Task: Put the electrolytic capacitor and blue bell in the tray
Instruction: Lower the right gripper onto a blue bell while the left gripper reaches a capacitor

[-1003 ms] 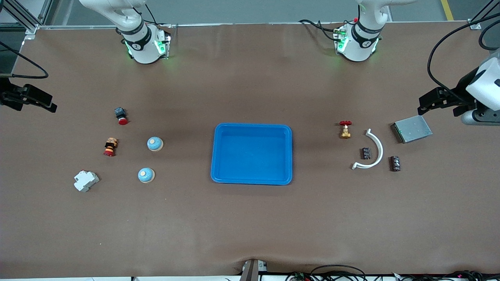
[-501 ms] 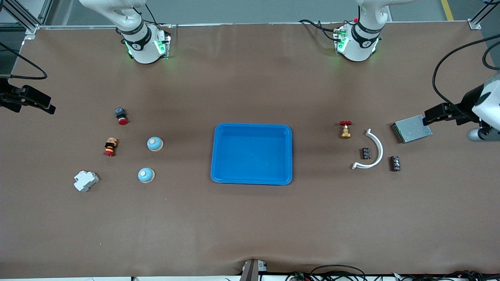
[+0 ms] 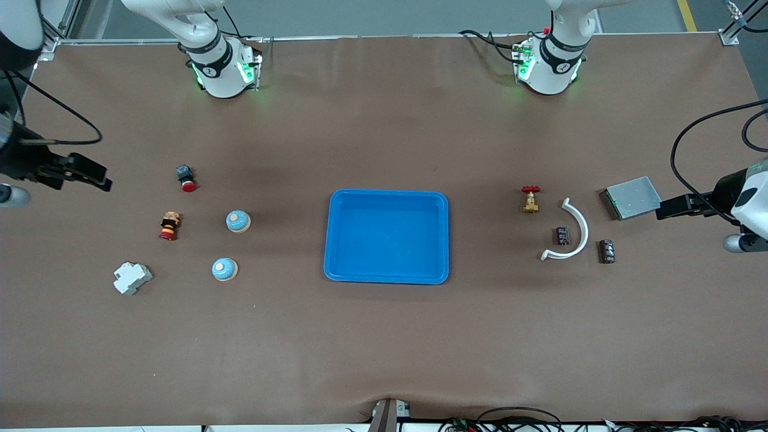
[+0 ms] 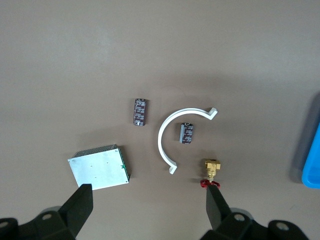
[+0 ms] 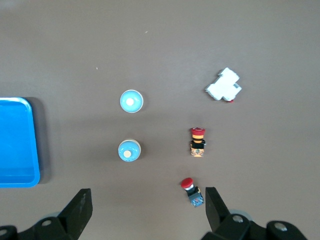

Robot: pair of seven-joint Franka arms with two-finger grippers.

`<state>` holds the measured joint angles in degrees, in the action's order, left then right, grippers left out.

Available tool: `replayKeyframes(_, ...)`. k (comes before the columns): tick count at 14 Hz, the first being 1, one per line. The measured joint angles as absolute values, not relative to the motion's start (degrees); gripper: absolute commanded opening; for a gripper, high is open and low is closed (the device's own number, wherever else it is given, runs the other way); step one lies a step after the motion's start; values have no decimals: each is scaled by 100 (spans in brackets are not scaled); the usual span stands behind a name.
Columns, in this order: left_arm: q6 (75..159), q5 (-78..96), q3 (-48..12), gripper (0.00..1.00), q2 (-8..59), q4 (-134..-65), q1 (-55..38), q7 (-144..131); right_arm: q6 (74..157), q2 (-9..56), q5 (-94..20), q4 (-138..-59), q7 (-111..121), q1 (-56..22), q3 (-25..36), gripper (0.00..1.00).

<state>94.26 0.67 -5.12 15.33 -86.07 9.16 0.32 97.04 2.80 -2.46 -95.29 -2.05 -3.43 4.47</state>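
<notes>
The left hand (image 3: 663, 211) is hanging with fingers spread and nothing in them, over the bench just beside the grey metal plate (image 3: 632, 197) at the left arm's end. The right hand (image 3: 99, 179) is likewise spread and empty, over bare bench at the right arm's end, near the red-capped push button (image 3: 185, 177).

Two capacitors are lying by the left hand: one (image 3: 607, 251) out in the open, one (image 3: 562, 234) tucked inside the white curved clip (image 3: 570, 233). Reaching for the tucked one is likely to be risky, since the fingers could catch the clip and drag it, or nudge the brass valve (image 3: 530, 198). Either one, lying on its side, could roll away from a poor pinch.

Two blue bells (image 3: 238, 221) (image 3: 224, 269) are sitting on the right arm's side, both nearer the tray (image 3: 387, 236) than the striped button (image 3: 170, 225) and white block (image 3: 132, 278). Their domed tops may be slipping out of a shallow grip.

The tray is sitting empty mid-bench. The bench (image 3: 384, 348) is covered in a plain brown sheet, rippling slightly along the near edge, with cables trailing there.
</notes>
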Motion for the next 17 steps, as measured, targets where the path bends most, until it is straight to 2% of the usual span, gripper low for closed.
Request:
replayKeyframes(6,9827,66,-512,100,2092,-8656,1063,309,10643,280,-246,-10610,-276,-488,440,100)
replayKeyframes(9,10289,66,-515,100,2362,-8912,1054,309,11216,280,-246,-11150,-276,-489,440,100)
replayKeyframes(13,11193,66,-531,100,2457,-9525,1023,251,12322,280,-247,-12074,-276,-494,440,100)
replayKeyframes(17,11512,66,-537,100,2699,-9723,1014,114,13459,291,-247,-12938,-285,-614,436,100)
